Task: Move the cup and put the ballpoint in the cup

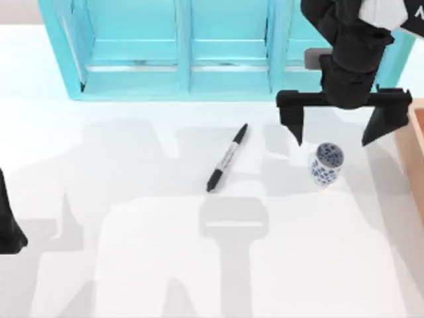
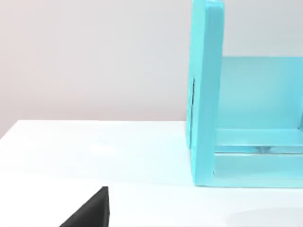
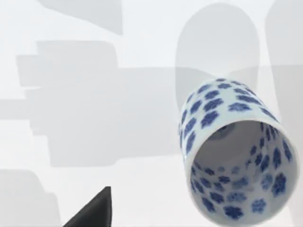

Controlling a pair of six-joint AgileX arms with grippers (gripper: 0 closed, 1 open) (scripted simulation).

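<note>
While my right gripper [image 1: 341, 136] hangs with its jaws spread wide above the upright cup [image 1: 326, 163] at the table's right, nothing is done yet: the ballpoint [image 1: 227, 158] lies flat near the middle, and my left gripper [image 1: 10, 232], parked at the left edge, is cut off, its jaws unreadable.

right gripper [image 1: 334, 136] spread wide, pointing down; left arm [image 1: 9, 225] parked.

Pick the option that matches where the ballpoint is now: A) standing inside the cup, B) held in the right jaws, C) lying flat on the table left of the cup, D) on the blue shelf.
C: the ballpoint lies flat on the white table, left of the cup, untouched.
</note>
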